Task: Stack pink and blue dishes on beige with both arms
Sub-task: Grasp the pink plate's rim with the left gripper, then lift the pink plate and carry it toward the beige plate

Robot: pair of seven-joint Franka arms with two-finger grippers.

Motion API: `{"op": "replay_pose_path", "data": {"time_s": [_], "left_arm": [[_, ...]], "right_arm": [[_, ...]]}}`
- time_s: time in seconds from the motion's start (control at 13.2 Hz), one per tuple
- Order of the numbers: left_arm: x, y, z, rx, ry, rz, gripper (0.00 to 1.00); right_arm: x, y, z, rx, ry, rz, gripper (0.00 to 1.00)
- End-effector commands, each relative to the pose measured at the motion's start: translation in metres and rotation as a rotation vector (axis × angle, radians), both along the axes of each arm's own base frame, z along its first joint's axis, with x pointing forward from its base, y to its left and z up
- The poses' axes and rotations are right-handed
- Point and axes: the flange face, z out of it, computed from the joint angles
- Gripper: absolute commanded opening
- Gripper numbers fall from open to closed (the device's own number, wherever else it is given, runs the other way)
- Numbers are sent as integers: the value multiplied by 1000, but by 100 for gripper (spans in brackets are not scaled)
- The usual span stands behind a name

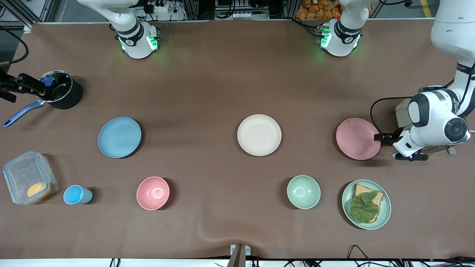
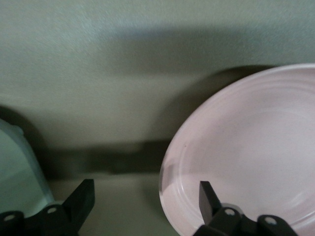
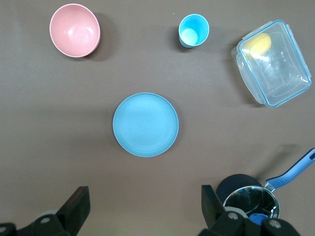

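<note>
Risk mostly at the pink plate (image 1: 357,138), flat on the table (image 1: 222,81) toward the left arm's end, well apart from the beige plate (image 1: 259,135) at mid-table. Left gripper (image 1: 382,137) low at the pink plate's rim, fingers (image 2: 209,199) spread wide and holding nothing, one over the rim, the other over bare cloth. Thin, shallow rim, so little to bite on: likely to slip out of a pinch, or to skate across the brown cloth under a sideways nudge before closure. With too deep a descent, a fingertip jammed into the table; with too shallow a one, only a graze of the rim. After a lift by one edge, probable sag and tilt, with a chance of clipping the beige plate on arrival or of landing off-centre. Also close by: green plate with bread and a leaf (image 1: 366,204), nearer to the front camera than the pink plate, open to a knock from a swinging wrist. Right gripper (image 3: 145,206) high over the table by the black pot (image 3: 248,196), fingers equally wide and empty. Blue plate (image 1: 119,137) untouched toward the right arm's end, so a long carry to the beige plate and plenty of room for a drop. Worst case with both arms converging at once: collision over the beige plate, or a first plate knocked askew by the second.
</note>
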Motion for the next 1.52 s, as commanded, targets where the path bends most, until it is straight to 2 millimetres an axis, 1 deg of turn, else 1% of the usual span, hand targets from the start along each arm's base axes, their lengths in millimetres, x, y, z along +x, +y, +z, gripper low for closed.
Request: {"op": "replay_pose_path", "data": {"time_s": [0.0,0.08,0.15,0.53,0.68,0.84,0.91,0.99,1.06,1.22,1.37,1.44], "left_arm": [[-1,0,-8,-5,6,-23,85],[0,-3,-8,-5,4,-29,78],[0,-3,-7,-6,6,-28,68],[1,-6,-9,-13,6,-24,9],[2,-8,-8,-18,4,-22,0],[3,-14,-7,-26,0,-31,0],[5,-19,-4,-32,-4,-41,0],[8,-23,4,-36,-11,-50,0],[11,-38,20,-46,-14,-70,0],[22,-70,59,-119,-12,-62,0],[41,-112,96,-177,0,-91,0],[49,-133,111,-203,-8,-109,0]], "right_arm": [[1,-2,4,5,3,-9,100],[1,-2,3,5,5,-10,100],[1,-3,4,5,3,-10,100],[1,-2,4,5,3,-9,100],[0,-5,4,5,5,-13,100],[0,-6,4,5,3,-15,100],[0,-7,4,5,3,-15,100],[0,-7,4,5,3,-16,100],[0,-7,4,5,3,-16,100],[0,-7,5,5,0,-15,100],[1,-6,6,5,-1,-16,100],[1,-6,8,4,-7,-19,100]]}}
